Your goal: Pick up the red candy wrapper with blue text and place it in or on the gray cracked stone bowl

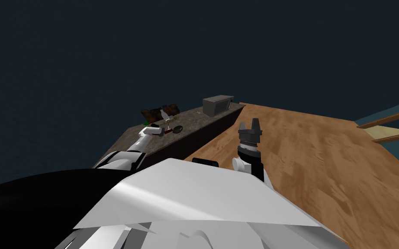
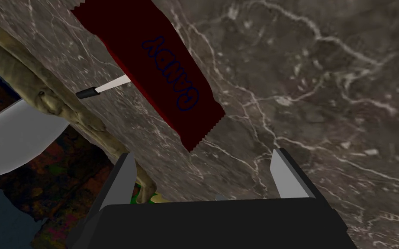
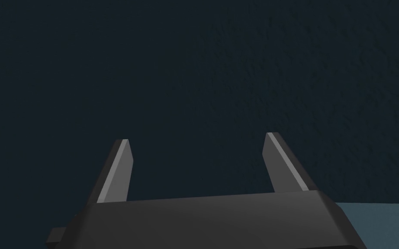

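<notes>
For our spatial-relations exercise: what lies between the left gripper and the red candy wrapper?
Nothing but bare dark marbled countertop, per the left wrist view; the open left gripper is just short of the red candy wrapper.

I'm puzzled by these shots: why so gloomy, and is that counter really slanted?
Head view: dim, and the wide, rolled lens tilts the stone counter and wooden floor together, so the slant is the camera's. Left wrist view: flat, glare-free light; the red candy wrapper looks dark maroon, its blue text legible. Right wrist view: very dark, thin highlights along the right gripper's finger edges.
</notes>
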Controlling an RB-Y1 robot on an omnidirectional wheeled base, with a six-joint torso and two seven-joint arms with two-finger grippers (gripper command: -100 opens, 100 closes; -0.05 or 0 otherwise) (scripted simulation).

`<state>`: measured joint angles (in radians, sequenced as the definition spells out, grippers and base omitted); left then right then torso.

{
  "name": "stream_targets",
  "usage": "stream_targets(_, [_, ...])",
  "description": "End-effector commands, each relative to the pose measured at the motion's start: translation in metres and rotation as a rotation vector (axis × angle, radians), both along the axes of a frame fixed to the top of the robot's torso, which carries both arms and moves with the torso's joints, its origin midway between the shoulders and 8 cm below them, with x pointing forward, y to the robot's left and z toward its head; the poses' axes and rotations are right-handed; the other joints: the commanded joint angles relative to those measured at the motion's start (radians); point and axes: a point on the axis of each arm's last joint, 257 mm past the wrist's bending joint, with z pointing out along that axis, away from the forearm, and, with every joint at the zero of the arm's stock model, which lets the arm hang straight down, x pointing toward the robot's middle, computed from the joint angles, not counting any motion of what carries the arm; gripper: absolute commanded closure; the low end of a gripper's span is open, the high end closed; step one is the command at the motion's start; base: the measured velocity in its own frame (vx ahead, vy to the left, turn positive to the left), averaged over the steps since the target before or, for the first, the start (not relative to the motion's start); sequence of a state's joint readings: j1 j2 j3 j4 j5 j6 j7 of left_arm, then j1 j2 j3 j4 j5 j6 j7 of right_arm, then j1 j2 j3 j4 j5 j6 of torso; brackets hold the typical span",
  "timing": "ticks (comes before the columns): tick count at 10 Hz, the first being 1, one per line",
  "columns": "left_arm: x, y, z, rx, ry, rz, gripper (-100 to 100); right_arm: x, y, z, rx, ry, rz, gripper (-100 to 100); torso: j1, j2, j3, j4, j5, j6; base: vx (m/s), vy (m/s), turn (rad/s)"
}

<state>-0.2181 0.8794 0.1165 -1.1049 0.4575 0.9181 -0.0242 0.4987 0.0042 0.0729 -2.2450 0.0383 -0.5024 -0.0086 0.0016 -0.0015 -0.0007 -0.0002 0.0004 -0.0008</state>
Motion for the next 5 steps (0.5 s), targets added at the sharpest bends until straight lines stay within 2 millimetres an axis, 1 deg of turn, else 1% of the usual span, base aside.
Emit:
stream_targets(1, [-0.016, 0.01, -0.006, -0.027, 0.046, 0.052, -100, 0.0, 0.0, 0.0, 0.0, 0.0, 0.0, 0, 0.0, 0.0, 0.0, 0.0, 0.0, 0.0, 0.02, 0.012, -0.135])
stream_targets(2, [-0.023, 0.024, 0.002, -0.052, 0.049, 0.1, -100, 0.0, 0.0, 0.0, 0.0, 0.0, 0.0, 0, 0.0, 0.0, 0.0, 0.0, 0.0, -0.001, 0.029, 0.01, -0.175])
stream_targets(3, [-0.034, 0.026, -0.006, -0.065, 0.083, 0.123, -100, 0.0, 0.0, 0.0, 0.0, 0.0, 0.0, 0, 0.0, -0.001, 0.0, 0.0, 0.0, -0.001, 0.032, 0.013, -0.104])
stream_targets(4, [-0.038, 0.025, -0.008, -0.07, 0.095, 0.128, -100, 0.0, 0.0, 0.0, 0.0, 0.0, 0.0, 0, 0.001, -0.001, 0.0, 0.0, 0.0, -0.001, 0.017, 0.008, 0.006])
stream_targets(5, [-0.048, 0.036, -0.002, -0.105, 0.107, 0.18, -100, 0.0, 0.0, 0.0, 0.0, 0.0, 0.0, 0, 0.0, 0.0, 0.0, 0.0, 0.0, -0.001, 0.026, 0.008, -0.131])
